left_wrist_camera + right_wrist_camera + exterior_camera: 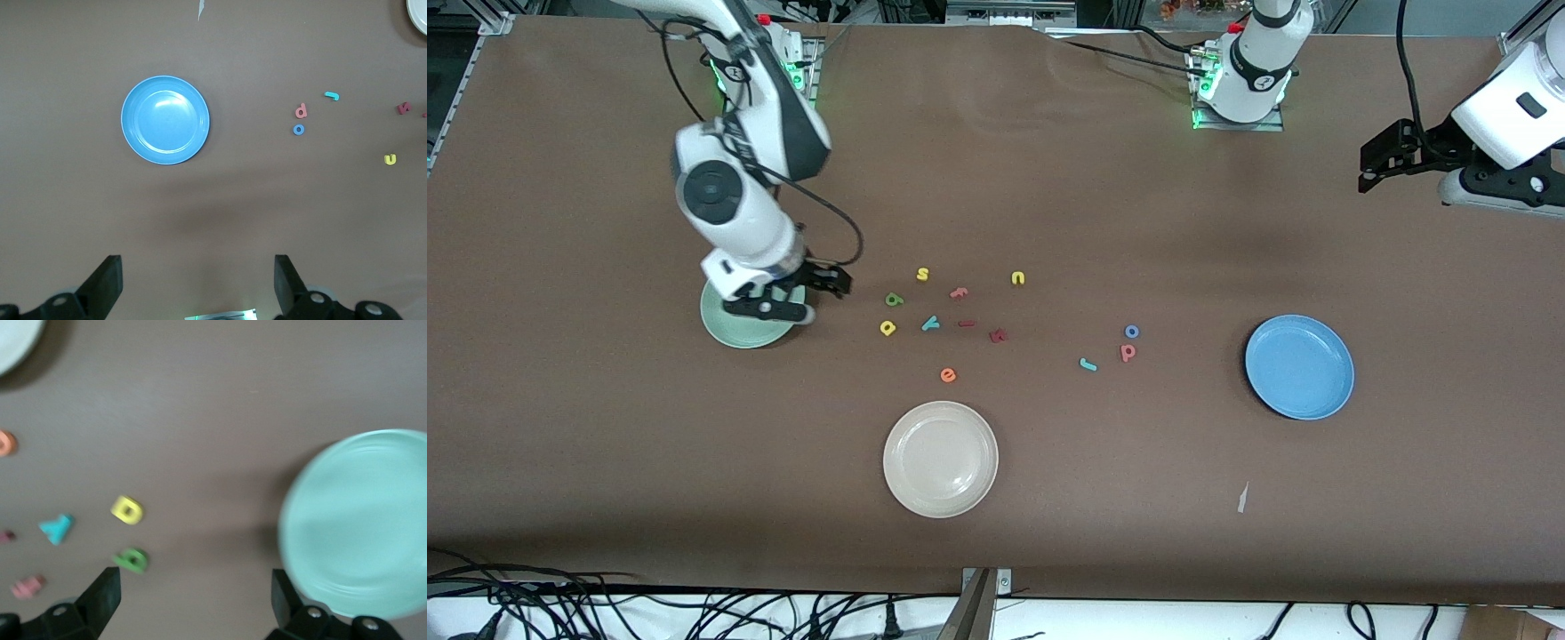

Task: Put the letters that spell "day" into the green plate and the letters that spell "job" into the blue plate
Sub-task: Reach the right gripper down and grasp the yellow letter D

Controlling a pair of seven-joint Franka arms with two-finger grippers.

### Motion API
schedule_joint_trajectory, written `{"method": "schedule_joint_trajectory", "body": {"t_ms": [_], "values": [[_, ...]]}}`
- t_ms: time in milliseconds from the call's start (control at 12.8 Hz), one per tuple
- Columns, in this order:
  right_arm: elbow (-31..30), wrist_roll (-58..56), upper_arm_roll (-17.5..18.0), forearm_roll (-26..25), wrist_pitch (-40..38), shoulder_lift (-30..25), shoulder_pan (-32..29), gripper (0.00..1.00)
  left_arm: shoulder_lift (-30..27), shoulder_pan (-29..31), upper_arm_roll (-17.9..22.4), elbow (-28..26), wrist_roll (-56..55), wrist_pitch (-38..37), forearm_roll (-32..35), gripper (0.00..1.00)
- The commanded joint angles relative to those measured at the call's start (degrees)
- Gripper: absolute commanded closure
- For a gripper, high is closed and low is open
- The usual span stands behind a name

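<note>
The green plate [734, 333] [360, 523] lies toward the right arm's end, partly hidden by that arm's wrist. My right gripper [827, 298] [195, 597] hangs open and empty over the table between this plate and the dark green "b" [894, 300] [131, 560]. Beside the "b" lie the yellow "a" [887, 328] [127, 510] and teal "y" [930, 323] [57, 528]. The blue plate [1299, 366] [165, 120] is empty. Near it lie the blue "o" [1131, 332] [299, 129], salmon "d" [1128, 352] [301, 111] and teal "j" [1088, 364] [331, 96]. My left gripper [1368, 169] [198, 280] waits open, high over the left arm's end.
A cream-white plate [940, 459] sits nearest the front camera. Spare letters lie among the others: yellow "s" [922, 274], yellow "u" [1018, 278], orange "e" [948, 375], a salmon letter [959, 292] and two dark red ones [999, 335].
</note>
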Motion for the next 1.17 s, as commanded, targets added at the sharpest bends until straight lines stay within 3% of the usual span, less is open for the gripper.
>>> {"method": "schedule_joint_trajectory", "body": {"t_ms": [0,156,547,781,859,1015,1093], "values": [[6.94,10.83,-0.68,-0.46,4.46,8.36,1.38,0.00,3.24,0.23,0.20,1.83,-0.11,-1.14,-0.11,0.00],[10.74,16.81,-0.59,-0.37,4.47,11.36,1.46,0.00,3.34,0.76,0.72,1.92,0.68,-1.14,-0.90,0.00],[11.54,30.34,-0.68,-0.37,4.64,16.01,5.67,0.02,4.39,0.59,0.29,0.87,0.60,-0.78,-2.57,0.00],[12.42,31.52,-1.38,-1.41,4.38,17.00,6.56,0.12,10.09,0.59,0.20,-0.27,0.77,-0.78,-2.39,0.00],[12.42,31.61,-1.38,-1.86,4.38,17.26,6.56,0.13,10.37,1.11,0.29,-0.37,0.86,-0.52,-2.66,0.00],[12.42,31.70,-1.38,-1.95,4.47,18.22,6.65,0.27,10.55,0.51,0.29,-0.54,0.95,-0.43,-2.66,0.00],[12.42,31.70,-1.38,-2.04,4.47,18.23,6.65,0.30,10.64,0.07,0.29,-0.54,0.86,-0.43,-2.40,0.00]]}}
